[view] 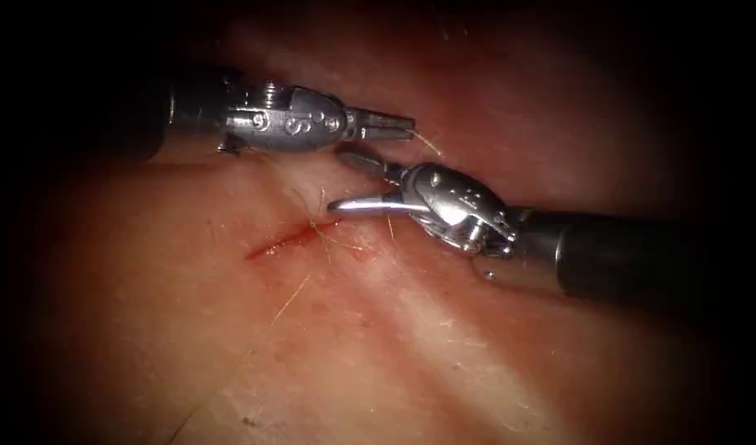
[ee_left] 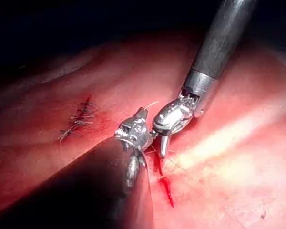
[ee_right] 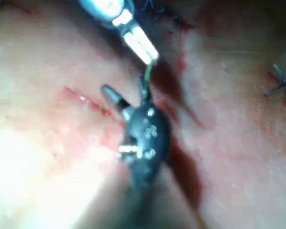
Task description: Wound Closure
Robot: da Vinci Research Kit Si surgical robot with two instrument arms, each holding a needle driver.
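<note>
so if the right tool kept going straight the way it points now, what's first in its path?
Probably the cut. The right tool has open jaws holding nothing and points toward the picture's left. Its lower jaw aims just above the cut's right end; depth is unclear. The left tool, shut on thread, sits above that line.

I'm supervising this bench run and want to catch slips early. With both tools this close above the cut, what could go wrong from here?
1. The left tool holds the thread by a short end at its tip; it may slip out.
2. The right tool stands open beside the left tool, so the two may knock together.
3. Its lower fingers hang just above the cut and might scrape the tissue.
</note>
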